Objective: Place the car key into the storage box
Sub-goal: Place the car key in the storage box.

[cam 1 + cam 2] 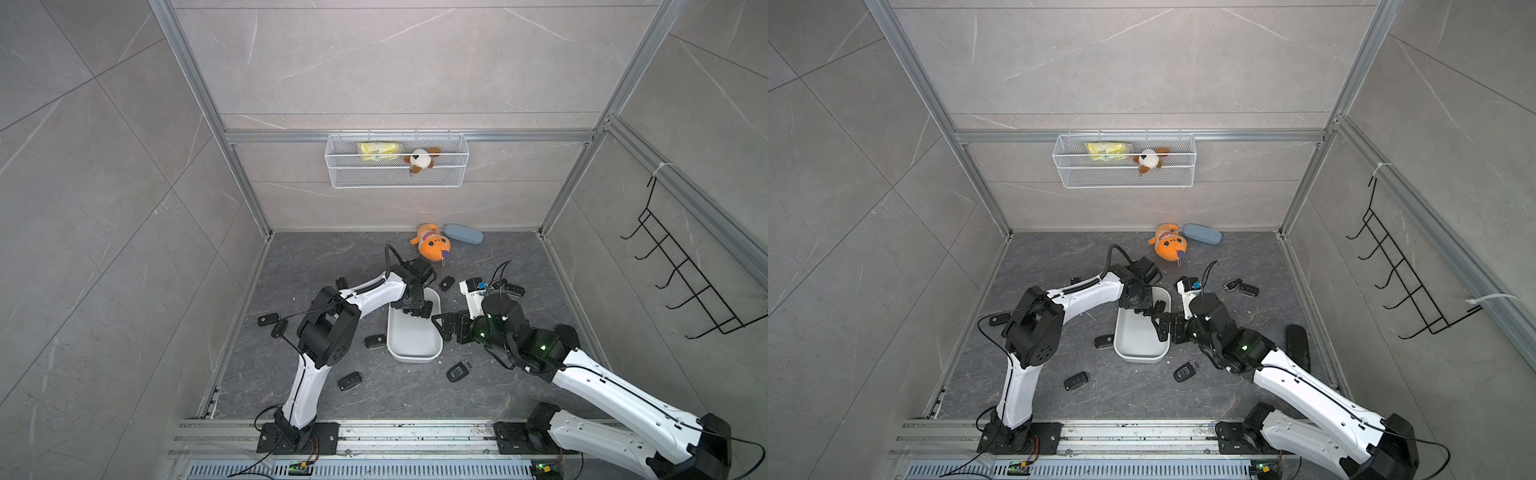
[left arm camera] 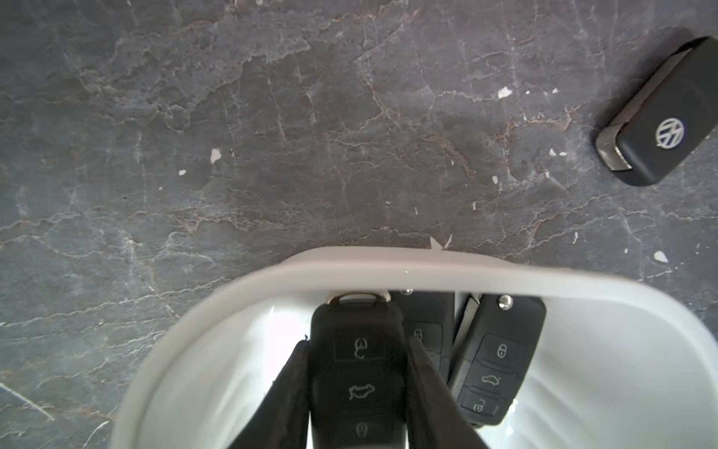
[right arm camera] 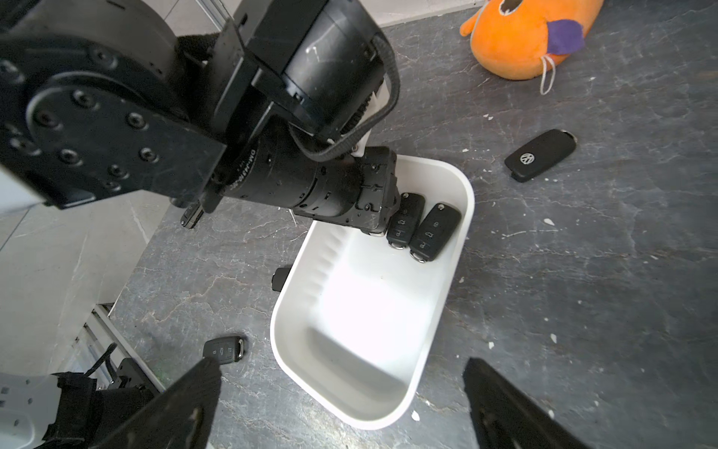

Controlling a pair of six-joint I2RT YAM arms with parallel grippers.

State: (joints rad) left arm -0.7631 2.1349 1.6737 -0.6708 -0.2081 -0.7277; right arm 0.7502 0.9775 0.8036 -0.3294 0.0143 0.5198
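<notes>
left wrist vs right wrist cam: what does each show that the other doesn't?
Only left wrist: the car key clamped in the left gripper, just inside the storage box rim; the right wrist view hides it behind the gripper body.
Only right wrist: the whole box, mostly empty; the open right gripper; the orange plush; another key on the floor beside the box.
Both: one loose key beside a second loose key at the box's end, and the VW-badged key on the floor.
</notes>
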